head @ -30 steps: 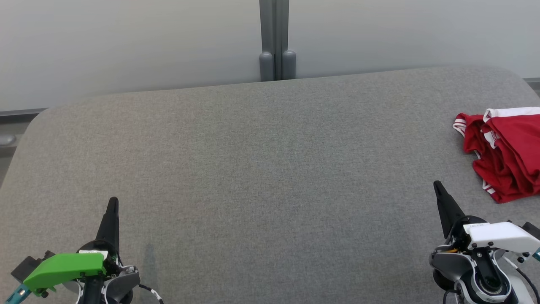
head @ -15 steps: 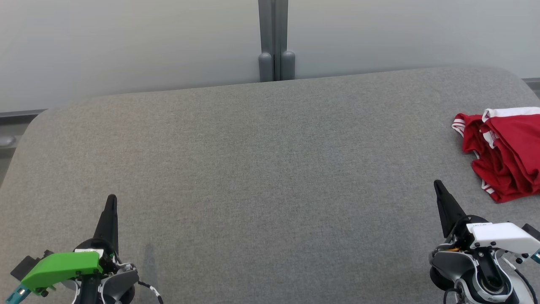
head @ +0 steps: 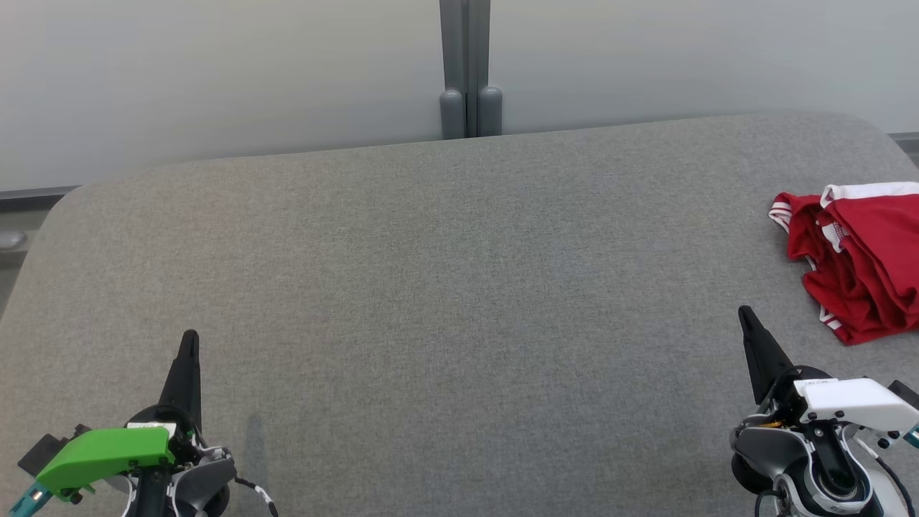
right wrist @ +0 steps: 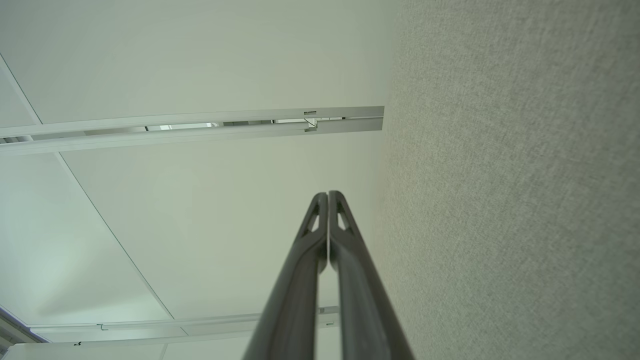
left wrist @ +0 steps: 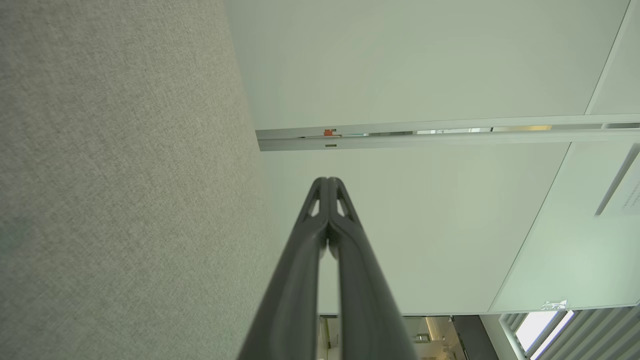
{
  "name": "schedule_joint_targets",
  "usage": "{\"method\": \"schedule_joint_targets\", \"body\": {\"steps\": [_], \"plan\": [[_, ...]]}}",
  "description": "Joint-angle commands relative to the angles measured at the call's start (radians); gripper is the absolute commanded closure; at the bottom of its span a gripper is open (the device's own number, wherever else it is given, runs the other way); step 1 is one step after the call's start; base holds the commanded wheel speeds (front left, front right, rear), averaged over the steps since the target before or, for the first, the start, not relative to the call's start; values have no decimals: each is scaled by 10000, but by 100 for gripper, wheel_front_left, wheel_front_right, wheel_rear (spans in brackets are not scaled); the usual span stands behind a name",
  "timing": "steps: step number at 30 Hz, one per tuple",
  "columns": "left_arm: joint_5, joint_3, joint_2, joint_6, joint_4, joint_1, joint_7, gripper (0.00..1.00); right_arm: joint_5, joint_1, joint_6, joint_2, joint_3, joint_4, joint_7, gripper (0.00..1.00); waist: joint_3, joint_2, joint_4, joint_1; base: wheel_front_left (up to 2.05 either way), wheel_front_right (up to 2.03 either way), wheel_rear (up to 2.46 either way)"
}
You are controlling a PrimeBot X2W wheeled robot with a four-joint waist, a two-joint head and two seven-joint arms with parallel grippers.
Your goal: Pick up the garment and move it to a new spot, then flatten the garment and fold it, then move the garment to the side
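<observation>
Left end effector [head: 190,341]: long dark tapered fingers [head: 187,377], green cover [head: 108,452], black-and-white cable [head: 255,494]. Right end effector [head: 745,316]: matching dark fingers [head: 761,355], white cover [head: 854,401], dark screws [head: 833,415].

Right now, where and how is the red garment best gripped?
Grip the garment at its bunched near corner, where raised folds stand proud of the table and offer a pinch. Come from its near side, towards the table's middle, with the right gripper. That gripper sits closest but is shut, so it would likely need opening first. The garment's far part runs off the view's edge.
</observation>
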Motion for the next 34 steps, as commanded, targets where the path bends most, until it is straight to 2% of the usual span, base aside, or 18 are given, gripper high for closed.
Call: {"method": "schedule_joint_targets", "body": {"steps": [1, 34], "plan": [[-42, 19, 6, -35, -17, -116, 41, 100, 62, -64, 0, -11, -17, -47, 30, 100, 0, 0, 0, 0, 0, 0, 0], [-45, 15, 6, -36, -17, -115, 36, 100, 63, -63, 0, -11, -14, -47, 28, 100, 0, 0, 0, 0, 0, 0, 0]]}}
